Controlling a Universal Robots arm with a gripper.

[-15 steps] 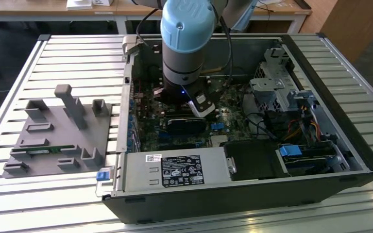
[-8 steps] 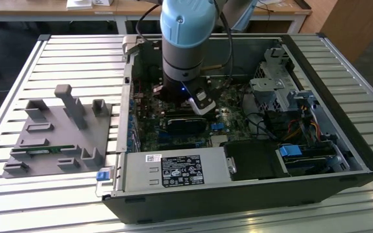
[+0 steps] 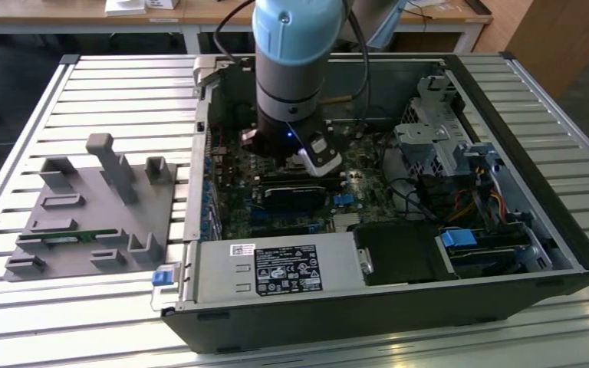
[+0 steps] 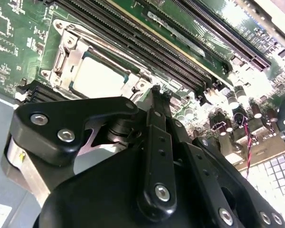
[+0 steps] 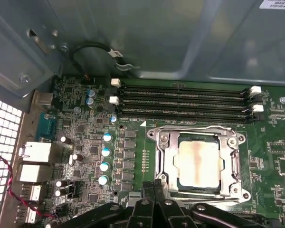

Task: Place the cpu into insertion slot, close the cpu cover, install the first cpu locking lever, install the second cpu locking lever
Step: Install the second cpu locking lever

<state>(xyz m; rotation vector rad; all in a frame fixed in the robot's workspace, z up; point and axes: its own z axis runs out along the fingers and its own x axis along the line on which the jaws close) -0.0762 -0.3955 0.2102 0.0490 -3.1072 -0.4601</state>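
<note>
The cpu lies flat in the insertion slot on the green board, its pale metal top showing. The cpu cover is folded down around it, framing the chip through its window. In both wrist views my gripper is shut with nothing between its fingertips. It hovers just off the socket's edge, right beside a bank of long memory slots. The second wrist view has the cpu just beyond my gripper. In the exterior view, my gripper reaches down into the open computer case.
Long black memory slots run beside the socket, and a row of blue-topped capacitors stands near it. A black cable loops on the case wall. In the exterior view, a power supply, a drive cage and a grey fixture surround the work area.
</note>
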